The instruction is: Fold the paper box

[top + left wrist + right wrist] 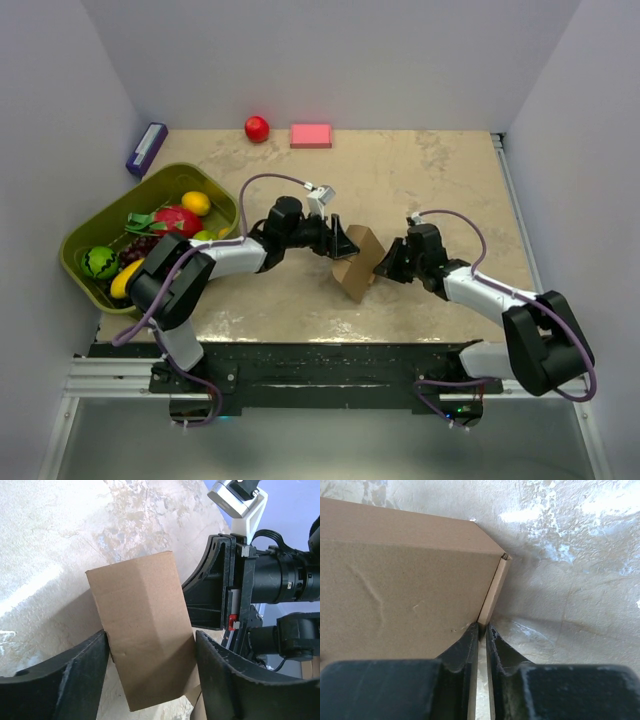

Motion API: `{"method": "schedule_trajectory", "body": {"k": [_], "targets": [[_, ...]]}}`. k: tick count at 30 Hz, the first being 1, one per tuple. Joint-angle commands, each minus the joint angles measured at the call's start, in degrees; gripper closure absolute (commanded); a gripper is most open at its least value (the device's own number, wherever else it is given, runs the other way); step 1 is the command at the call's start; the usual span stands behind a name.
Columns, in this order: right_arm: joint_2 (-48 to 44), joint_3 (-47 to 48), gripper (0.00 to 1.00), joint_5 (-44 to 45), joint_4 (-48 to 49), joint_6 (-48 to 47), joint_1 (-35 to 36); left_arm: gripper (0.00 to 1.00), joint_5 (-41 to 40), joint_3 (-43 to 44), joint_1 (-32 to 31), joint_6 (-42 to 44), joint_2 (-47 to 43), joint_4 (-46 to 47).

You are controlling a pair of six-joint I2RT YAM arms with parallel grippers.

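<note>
The paper box (355, 265) is plain brown cardboard, partly folded, standing mid-table between the two arms. My left gripper (340, 243) reaches it from the left. In the left wrist view a creased cardboard panel (140, 625) fills the gap between the two wide-set fingers (65, 680), touching both. My right gripper (383, 266) meets the box from the right. In the right wrist view its fingers (465, 645) are pinched on a thin flap edge of the box (395, 580), at the box's corner.
A green basket (75, 270) of toy fruit stands at the left. A red ball (257, 128), a pink block (311, 135) and a small purple box (146, 148) lie along the back wall. The right arm's wrist (280, 575) is close to the right of the box.
</note>
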Motion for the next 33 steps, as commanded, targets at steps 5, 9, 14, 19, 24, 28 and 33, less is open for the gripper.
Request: {"method": "schedule_trajectory", "body": {"k": [5, 9, 14, 19, 24, 28, 33], "targets": [[-0.1, 3.0, 0.80, -0.5, 1.8, 0.1, 0.3, 0.47, -4.8, 0.3, -0.8, 3.8, 0.4, -8.6], [-1.3, 3.1, 0.76, -1.7, 2.3, 0.7, 0.2, 0.54, -5.5, -1.5, -0.6, 3.3, 0.2, -8.6], [-6.1, 3.7, 0.62, -1.7, 0.2, 0.6, 0.3, 0.63, -6.0, -5.2, 0.6, 1.4, -0.2, -6.6], [-10.8, 5.8, 0.44, 0.9, -4.9, -3.9, 0.3, 0.69, -4.8, -9.5, 1.7, -4.0, -1.4, -1.5], [-21.8, 5.5, 0.21, 2.4, -7.2, -16.2, 3.7, 0.74, -1.5, -10.3, 2.5, -6.6, -1.8, -1.8], [-26.8, 6.4, 0.16, 6.0, -10.1, -22.3, 9.1, 0.80, 2.4, -9.8, 4.2, -8.3, -0.4, -2.4], [-25.1, 7.5, 0.09, 13.0, -11.2, -25.1, 22.1, 0.84, 6.0, -9.5, 5.8, -9.9, 1.8, -3.4]]}}
